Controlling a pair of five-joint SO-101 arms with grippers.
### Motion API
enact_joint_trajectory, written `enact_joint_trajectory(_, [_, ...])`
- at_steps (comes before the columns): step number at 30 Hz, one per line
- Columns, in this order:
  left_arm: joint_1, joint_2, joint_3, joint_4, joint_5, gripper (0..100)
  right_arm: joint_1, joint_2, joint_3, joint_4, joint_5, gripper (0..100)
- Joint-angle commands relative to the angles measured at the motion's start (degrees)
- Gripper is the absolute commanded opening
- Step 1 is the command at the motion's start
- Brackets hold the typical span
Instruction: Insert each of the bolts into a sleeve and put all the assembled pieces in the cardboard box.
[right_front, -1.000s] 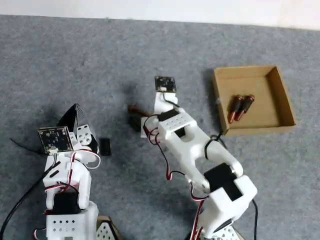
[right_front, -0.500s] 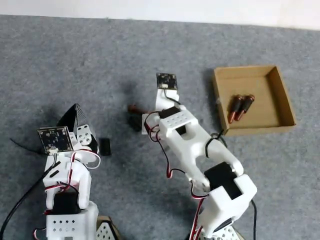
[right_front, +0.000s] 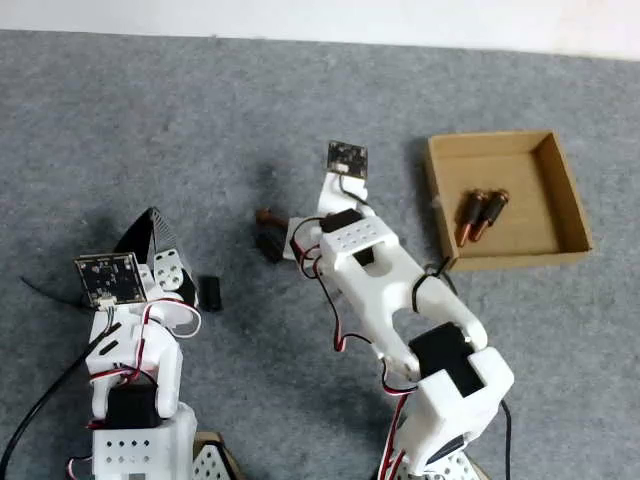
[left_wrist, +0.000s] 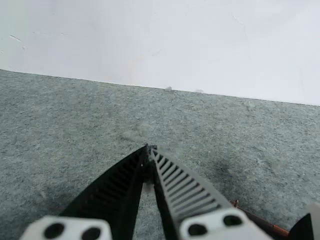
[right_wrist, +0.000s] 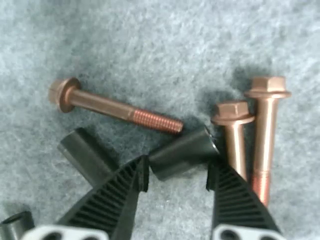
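Sleeve (right_wrist: 182, 152), black, on the mat (right_wrist: 150, 35) beside three loose bolts (right_wrist: 117, 107): you have it between the spread fingers of the right gripper (right_wrist: 177, 175), long axis slanting across the gap (left gripper (left_wrist: 149, 150), pressed together, sits well apart).

Both arms are white plastic shells with black motor blocks set inside. Rows of small holes dot the base of the left arm (right_front: 150, 365); the right arm (right_front: 375, 280) has the same dotted pattern on its upper link. Thin red, white and black wires (right_front: 322, 290) loop past the joints, and a thicker black cable (right_front: 40, 403) hangs off the left one. Each wrist carries a small dark circuit board (right_front: 108, 277) — square, speckled with components. The left gripper (left_wrist: 149, 152) and right gripper (right_wrist: 177, 172) share black fingers (left_wrist: 182, 187), ribbed and tapering, seated in white mounts with round screw holes.
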Motion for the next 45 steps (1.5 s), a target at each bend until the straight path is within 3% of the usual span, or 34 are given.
enact_joint_trajectory(1, [-0.13, -0.75, 1.10, -1.14, -0.26, 1, 1.10, -0.40, -2.95, 0.04, -0.53, 18.6])
enact_joint_trajectory(12, [-0.13, -0.75, 1.10, -1.14, -0.26, 1, 5.85, -0.48, -2.68, 0.13, -5.19, 18.6])
enact_joint_trajectory(45, [0.40, -0.75, 1.10, -1.14, -0.18, 1, 10.33, -0.75, -3.12, 4.97, -5.36, 18.7])
